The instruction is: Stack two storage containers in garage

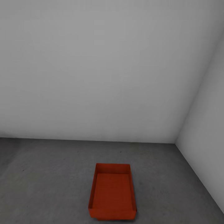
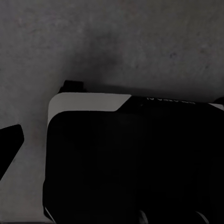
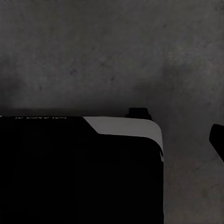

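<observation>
One orange-red storage container [image 1: 112, 193] rests on the dark grey concrete floor [image 1: 46, 174] of the garage, open side up and empty, low in the head view. It lies close to the corner where two pale grey walls meet. In the left wrist view a dark fingertip [image 2: 10, 142] of my left gripper shows at the frame's edge over bare concrete. A dark fingertip [image 3: 217, 140] of my right gripper shows likewise in the right wrist view. Both fingertips sit far out to the side, with nothing held.
A plain grey wall [image 1: 93, 77] runs behind the container, and a side wall [image 1: 208, 124] closes in on the right. My own black base with its white trim [image 2: 88, 100] [image 3: 126, 123] shows in both wrist views above the concrete.
</observation>
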### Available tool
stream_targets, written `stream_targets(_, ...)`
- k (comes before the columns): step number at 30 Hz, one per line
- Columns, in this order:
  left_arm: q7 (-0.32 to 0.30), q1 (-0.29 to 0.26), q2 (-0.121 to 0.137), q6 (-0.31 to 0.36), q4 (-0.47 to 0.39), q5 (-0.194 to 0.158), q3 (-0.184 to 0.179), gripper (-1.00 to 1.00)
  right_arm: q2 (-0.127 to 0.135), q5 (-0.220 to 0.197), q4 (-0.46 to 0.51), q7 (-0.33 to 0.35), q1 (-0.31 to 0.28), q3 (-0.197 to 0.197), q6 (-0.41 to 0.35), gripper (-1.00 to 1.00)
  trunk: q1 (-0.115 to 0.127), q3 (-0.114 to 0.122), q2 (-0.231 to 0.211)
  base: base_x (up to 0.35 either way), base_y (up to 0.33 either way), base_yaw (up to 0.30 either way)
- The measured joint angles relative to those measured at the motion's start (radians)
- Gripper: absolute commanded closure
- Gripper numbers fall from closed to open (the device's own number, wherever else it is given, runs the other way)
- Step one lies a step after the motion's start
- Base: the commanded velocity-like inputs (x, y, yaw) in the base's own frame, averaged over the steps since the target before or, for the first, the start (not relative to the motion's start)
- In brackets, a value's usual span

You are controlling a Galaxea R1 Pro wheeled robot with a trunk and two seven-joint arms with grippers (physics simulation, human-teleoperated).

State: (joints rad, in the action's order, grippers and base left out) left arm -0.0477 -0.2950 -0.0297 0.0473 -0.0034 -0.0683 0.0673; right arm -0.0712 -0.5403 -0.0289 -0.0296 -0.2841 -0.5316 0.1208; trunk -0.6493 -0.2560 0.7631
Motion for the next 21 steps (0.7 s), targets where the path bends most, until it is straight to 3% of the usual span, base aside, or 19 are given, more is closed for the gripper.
stream_targets(21, 0.0, 0.025, -0.004, -0.039, 0.0, 0.002, 0.0, -1.0, 0.0, -0.002, 0.0, 0.0, 0.0, 0.0, 0.0, -1.0, 0.0, 0.022, 0.0, 0.0, 0.0, 0.0)
